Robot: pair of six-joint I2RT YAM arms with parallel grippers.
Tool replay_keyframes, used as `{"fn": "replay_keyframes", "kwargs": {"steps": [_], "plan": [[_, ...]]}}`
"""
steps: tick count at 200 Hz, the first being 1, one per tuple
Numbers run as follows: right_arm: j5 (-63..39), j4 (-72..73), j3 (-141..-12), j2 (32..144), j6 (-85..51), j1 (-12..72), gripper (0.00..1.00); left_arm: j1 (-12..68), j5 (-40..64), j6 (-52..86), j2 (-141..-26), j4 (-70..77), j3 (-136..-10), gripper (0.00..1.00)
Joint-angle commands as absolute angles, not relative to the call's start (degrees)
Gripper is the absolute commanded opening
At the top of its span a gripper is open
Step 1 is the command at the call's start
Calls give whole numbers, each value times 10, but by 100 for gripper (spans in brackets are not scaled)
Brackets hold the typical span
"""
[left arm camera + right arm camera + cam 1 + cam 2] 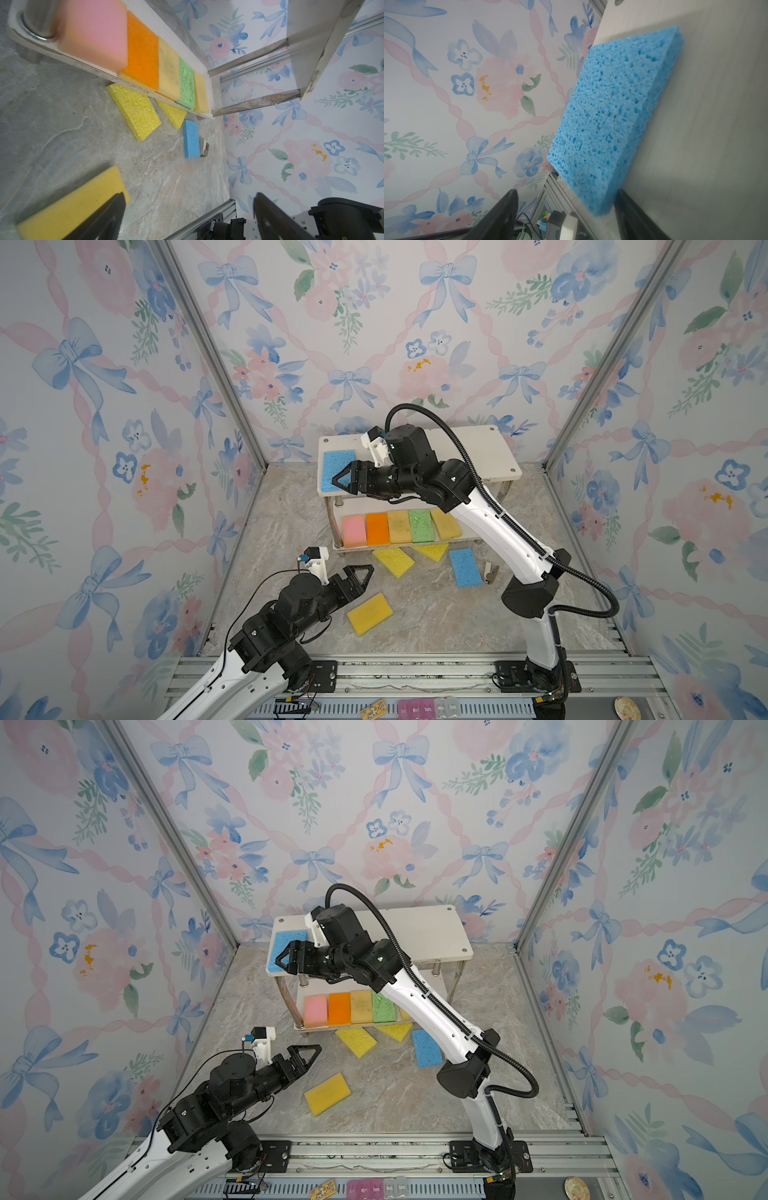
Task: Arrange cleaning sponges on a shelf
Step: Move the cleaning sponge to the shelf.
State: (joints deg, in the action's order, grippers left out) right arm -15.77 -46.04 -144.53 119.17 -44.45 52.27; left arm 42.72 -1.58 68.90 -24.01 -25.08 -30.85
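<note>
The left gripper (362, 578), claw spread and empty, hovers beside the mustard yellow sponge (370, 614) near the tabletop's (440, 618) front-left. The right gripper (338, 481), claw also spread, sits over the blue sponge (337, 464) lying at the left end of the shelf's top board (469, 456). I count six sponges placed, five filling the lower board (210, 97); four remain on the tabletop, likely bound for the top board.
</note>
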Motion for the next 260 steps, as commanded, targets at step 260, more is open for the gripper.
{"fn": "replay_keyframes", "kwargs": {"steps": [260], "plan": [[-115, -480, -1494, 1227, -375, 511, 80, 406, 4, 645, -232, -304, -327, 98]]}}
